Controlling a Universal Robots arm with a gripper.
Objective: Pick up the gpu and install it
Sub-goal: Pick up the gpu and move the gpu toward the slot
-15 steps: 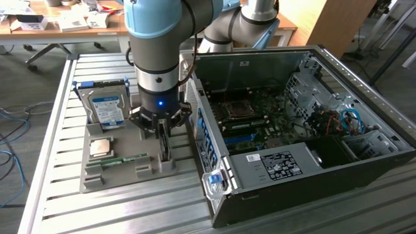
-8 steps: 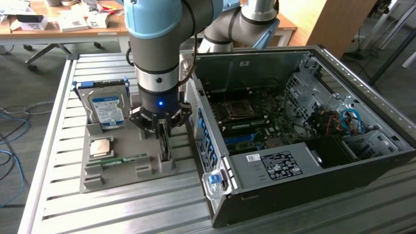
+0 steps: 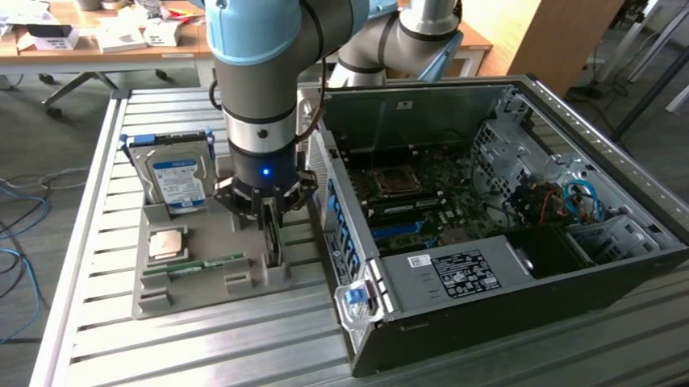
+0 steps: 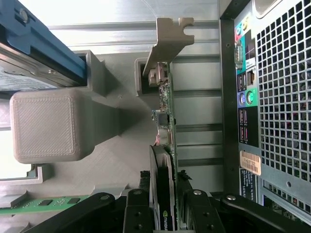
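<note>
The gpu (image 3: 276,242) stands on edge in a slot of the grey holder tray (image 3: 156,300), just beside the open computer case (image 3: 603,242). My gripper (image 3: 269,216) points straight down over it, one finger on each side of the card. In the wrist view the gpu (image 4: 164,104) runs away from my gripper (image 4: 165,211), with its silver bracket (image 4: 167,36) at the far end. Both finger pads (image 4: 138,213) sit flush against the card's faces, so the gripper is shut on it. The card's lower edge still looks seated in the tray.
The tray also holds a silver hard drive with a blue label (image 3: 177,181), a square tan chip (image 3: 169,242) and a green memory stick (image 3: 196,266). The motherboard (image 3: 415,197) lies exposed inside the case. The case's rear panel (image 4: 282,97) is close beside the card.
</note>
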